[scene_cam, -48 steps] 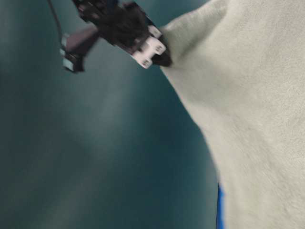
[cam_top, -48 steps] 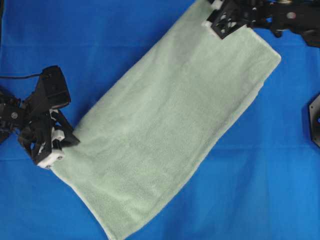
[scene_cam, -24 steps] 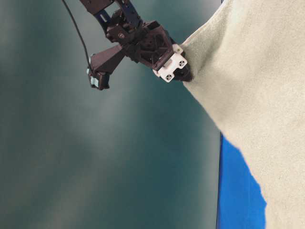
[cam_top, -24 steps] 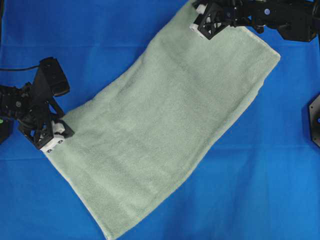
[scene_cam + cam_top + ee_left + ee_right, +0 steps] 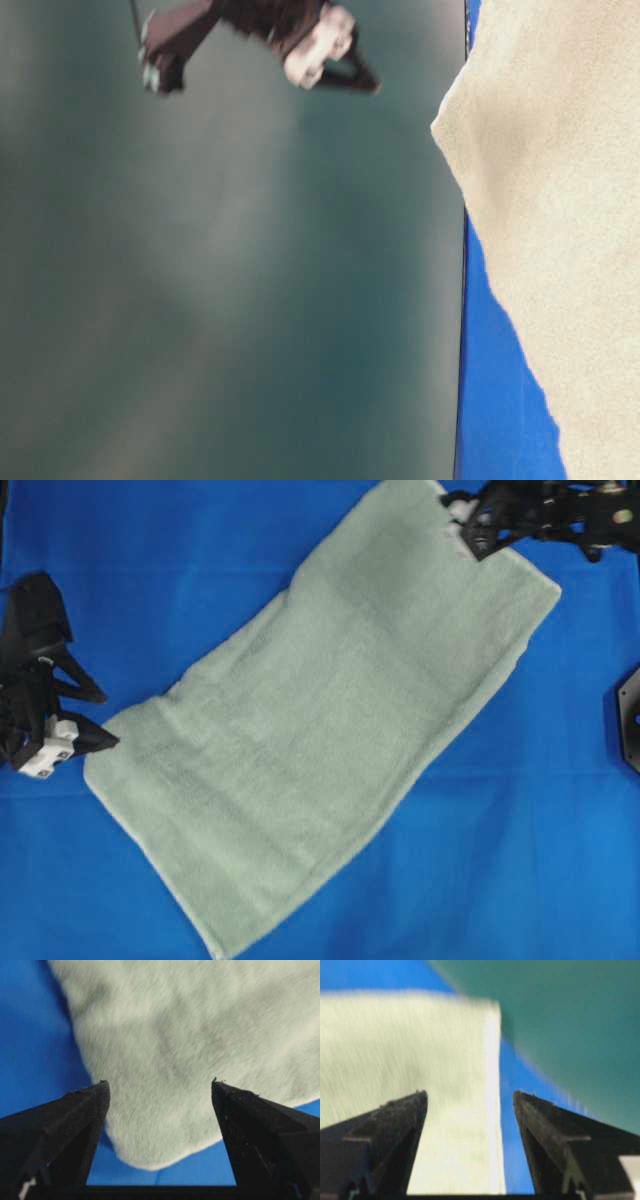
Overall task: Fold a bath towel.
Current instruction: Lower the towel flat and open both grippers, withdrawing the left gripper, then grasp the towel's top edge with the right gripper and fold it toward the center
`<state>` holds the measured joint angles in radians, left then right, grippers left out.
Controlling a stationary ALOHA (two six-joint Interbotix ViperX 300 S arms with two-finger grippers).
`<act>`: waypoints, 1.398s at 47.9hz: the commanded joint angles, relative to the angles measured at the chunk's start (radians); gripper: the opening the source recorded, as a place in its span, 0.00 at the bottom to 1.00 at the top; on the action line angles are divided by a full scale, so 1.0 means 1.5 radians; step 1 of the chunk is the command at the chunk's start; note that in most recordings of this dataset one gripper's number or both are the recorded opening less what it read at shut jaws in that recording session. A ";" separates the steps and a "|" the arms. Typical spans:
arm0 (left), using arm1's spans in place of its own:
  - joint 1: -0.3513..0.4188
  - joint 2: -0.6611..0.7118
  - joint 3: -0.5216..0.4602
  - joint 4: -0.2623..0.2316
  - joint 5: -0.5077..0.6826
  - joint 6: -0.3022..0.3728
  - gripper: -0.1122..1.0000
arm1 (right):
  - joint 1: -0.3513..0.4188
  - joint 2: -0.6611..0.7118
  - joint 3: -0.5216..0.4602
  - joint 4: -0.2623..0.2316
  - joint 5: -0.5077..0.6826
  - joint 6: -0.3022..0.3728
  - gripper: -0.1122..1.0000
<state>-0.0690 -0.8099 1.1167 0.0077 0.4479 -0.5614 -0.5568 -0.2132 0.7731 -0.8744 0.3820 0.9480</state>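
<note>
Now both tools have let go of the towel.

Since a second ago the left tool [image 5: 95, 742] has released its corner and pulled off to the left; its jaws stand spread, holding nothing, tips just beside the corner. One bath towel [image 5: 330, 730] lies flat and diagonal on the blue cloth [image 5: 180, 560] covering the table, no longer stretched between two grips. At the top right the right tool [image 5: 462, 525] has opened too, jaws wide and empty over the towel's far edge. Two tools, one towel.
</note>
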 commanded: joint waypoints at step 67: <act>-0.003 -0.001 0.006 0.001 -0.075 0.122 0.79 | -0.095 0.174 0.067 0.064 -0.167 0.008 0.20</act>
<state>-0.0736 -0.8130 1.1351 0.0092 0.3375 -0.3804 -0.7026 0.0629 0.8698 -0.7931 0.1104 0.9572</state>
